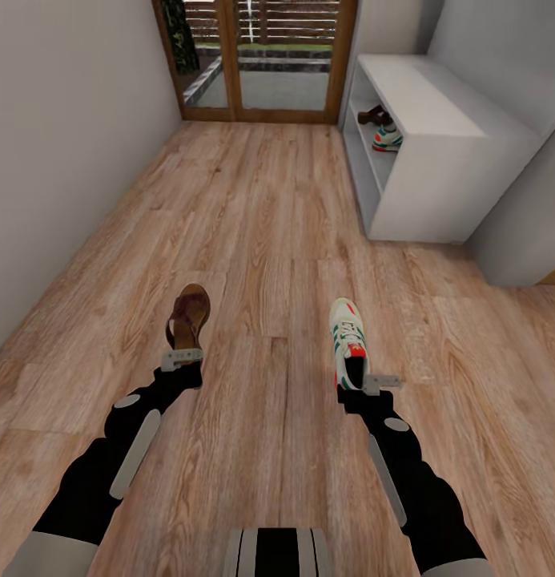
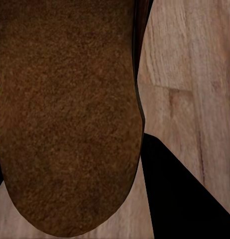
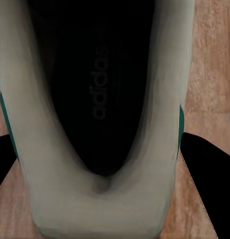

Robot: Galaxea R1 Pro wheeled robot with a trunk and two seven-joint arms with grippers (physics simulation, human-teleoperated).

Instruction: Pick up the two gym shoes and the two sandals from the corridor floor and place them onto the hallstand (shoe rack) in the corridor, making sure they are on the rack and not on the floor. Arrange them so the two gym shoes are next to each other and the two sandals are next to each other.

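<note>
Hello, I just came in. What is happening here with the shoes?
The robot holds one shoe in each gripper above the corridor floor: the left gripper grips a brown sandal, the right gripper a gym shoe. The other sandal and gym shoe already sit in the white hallstand ahead.

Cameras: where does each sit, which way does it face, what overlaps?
Head: on the head, looking down the corridor over both arms; sandal at left gripper, sneaker at right gripper, rack ahead-right.
Left wrist: near that gripper, facing the sandal's footbed.
Right wrist: facing the sneaker's heel opening.
Shared: each wrist shoe, the floor.
</note>
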